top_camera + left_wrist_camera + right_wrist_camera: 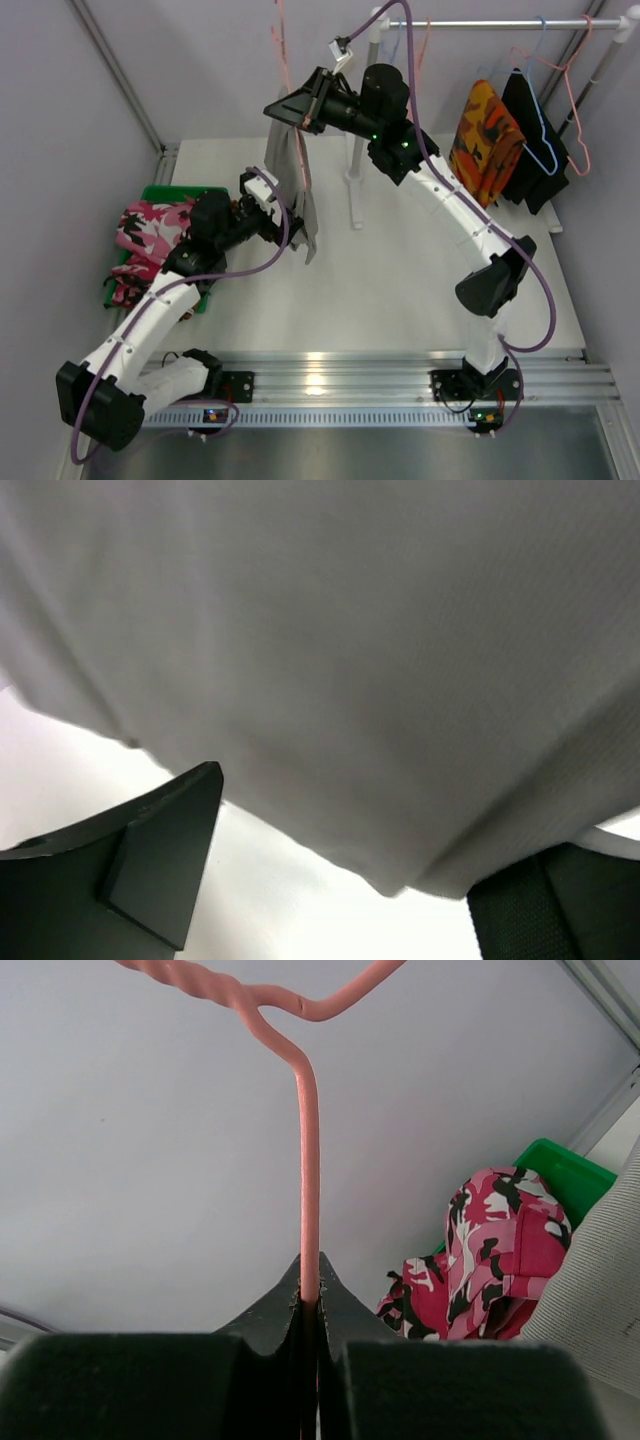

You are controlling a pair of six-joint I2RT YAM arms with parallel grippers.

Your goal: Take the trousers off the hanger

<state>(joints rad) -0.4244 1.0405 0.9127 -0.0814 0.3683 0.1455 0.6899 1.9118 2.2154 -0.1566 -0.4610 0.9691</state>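
The light grey trousers (288, 175) hang from a pink wire hanger (283, 55) held up above the table. My right gripper (303, 108) is shut on the hanger's wire (308, 1160), as its wrist view shows (310, 1295). My left gripper (287, 218) is open at the lower part of the grey trousers. In the left wrist view the grey cloth (350, 660) hangs just in front of the spread fingers (150, 865), not pinched. The pink-red-white camouflage trousers (150, 235) lie in a green bin (170, 192). I cannot make out the rust-brown pair.
An orange-patterned garment (485, 130) and a black garment (532, 125) hang on a white rail (500, 22) at the back right. A white stand post (355, 175) rises mid-table behind the grey trousers. The camouflage trousers (490, 1250) and bin (560, 1165) show in the right wrist view.
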